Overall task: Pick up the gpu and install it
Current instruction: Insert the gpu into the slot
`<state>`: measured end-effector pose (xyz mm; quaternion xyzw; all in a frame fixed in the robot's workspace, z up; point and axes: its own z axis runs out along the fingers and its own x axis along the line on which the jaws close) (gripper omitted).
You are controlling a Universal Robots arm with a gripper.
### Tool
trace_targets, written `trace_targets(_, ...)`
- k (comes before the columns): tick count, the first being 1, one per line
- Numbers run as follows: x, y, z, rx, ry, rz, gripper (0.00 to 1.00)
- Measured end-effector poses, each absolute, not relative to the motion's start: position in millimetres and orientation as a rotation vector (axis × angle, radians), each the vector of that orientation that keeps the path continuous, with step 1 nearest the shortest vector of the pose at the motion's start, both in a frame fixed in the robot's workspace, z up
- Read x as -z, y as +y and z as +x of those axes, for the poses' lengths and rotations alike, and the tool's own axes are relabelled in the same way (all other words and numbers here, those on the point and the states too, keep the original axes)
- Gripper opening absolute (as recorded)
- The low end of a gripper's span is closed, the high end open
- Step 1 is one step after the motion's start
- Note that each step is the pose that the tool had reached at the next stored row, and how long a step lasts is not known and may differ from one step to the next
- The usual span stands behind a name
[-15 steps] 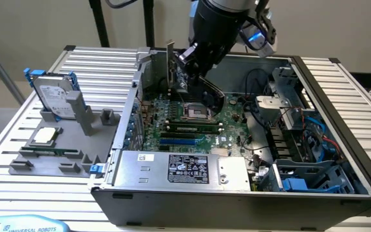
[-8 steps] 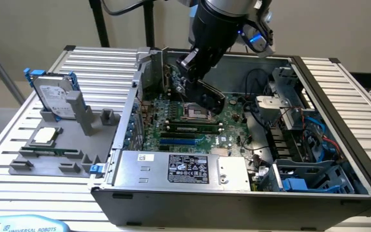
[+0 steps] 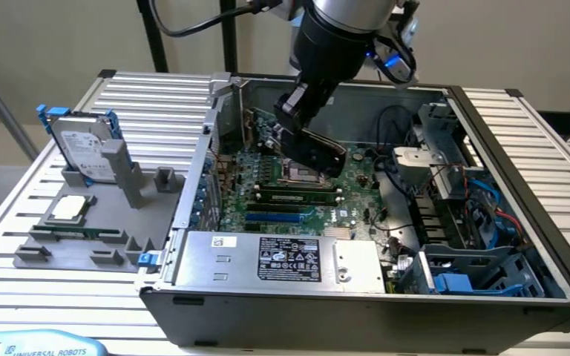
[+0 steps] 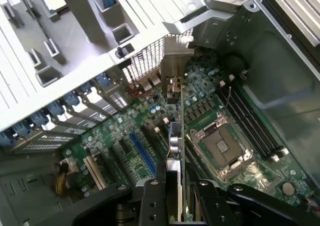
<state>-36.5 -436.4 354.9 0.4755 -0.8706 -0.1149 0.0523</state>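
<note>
gripper (image 3: 303, 126): jaws partly closed, clamped on gpu | gpu (image 3: 323, 157): held tilted over motherboard (image 3: 265, 202), upper centre of exterior view, inside open computer case (image 3: 364, 315) | hard drive (image 3: 79, 144): exterior view's left, standing in grey holder (image 3: 97, 222)

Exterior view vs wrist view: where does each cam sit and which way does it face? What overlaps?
Exterior view: off the arm, raised, looking down into the open grey metal computer case; the dark arm and its pincer show, gripping the thin green-and-black gpu card with silver end bracket.
Wrist view: on the wrist, looking down the card's edge at the green motherboard; black pincer fingers show.
Shared: card, motherboard, silver CPU socket, slatted grey table.
</note>
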Motion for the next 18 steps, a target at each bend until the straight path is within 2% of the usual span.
trace_targets(18,-337.8,-436.4,-36.5,0.316,-2.351,1.838,0.26)
